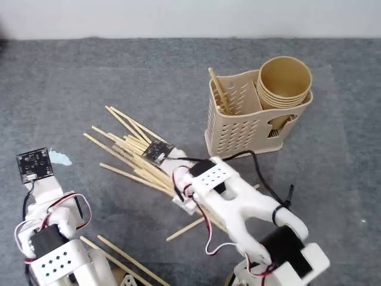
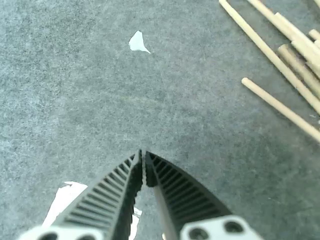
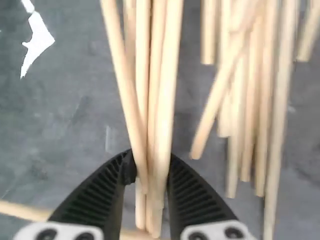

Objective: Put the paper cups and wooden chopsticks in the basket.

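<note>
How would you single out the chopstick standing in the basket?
Find the beige basket at the far right. Stacked cups fill its right compartment; the chopstick leans in the left one, poking above the rim, while other chopsticks lie flat.

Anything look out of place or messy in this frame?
Yes: wooden chopsticks lie scattered across the mat rather than bundled, and a torn pale scrap sits near the left gripper.
</note>
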Motion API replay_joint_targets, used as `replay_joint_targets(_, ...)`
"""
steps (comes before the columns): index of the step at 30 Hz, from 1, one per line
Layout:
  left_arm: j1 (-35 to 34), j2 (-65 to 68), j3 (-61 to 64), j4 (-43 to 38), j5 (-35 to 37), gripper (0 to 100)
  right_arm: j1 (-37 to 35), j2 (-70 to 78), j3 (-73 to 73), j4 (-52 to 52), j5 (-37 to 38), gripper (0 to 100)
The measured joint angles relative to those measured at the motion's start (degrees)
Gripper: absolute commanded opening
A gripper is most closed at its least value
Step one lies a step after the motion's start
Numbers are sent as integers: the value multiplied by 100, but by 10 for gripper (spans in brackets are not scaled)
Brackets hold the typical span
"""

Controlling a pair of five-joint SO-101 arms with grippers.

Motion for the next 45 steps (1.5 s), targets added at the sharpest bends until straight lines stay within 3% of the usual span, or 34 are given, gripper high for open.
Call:
replay_joint_targets(10,0,0,0,0,0,13,378,-571,114,352,158,17)
replay_joint_targets(15,-9,0,0,0,0,13,378,-580,114,387,193,191)
replay_joint_targets(18,0,0,0,0,0,13,334,-492,114,387,193,228)
replay_joint_targets(31,0,0,0,0,0,13,-369,-325,-607,387,-404,227)
replay_joint_targets(40,0,0,0,0,0,13,-360,1099,-1442,264,-703,221)
replay_joint_targets(45,0,0,0,0,0,13,-334,1565,-1855,255,-756,69)
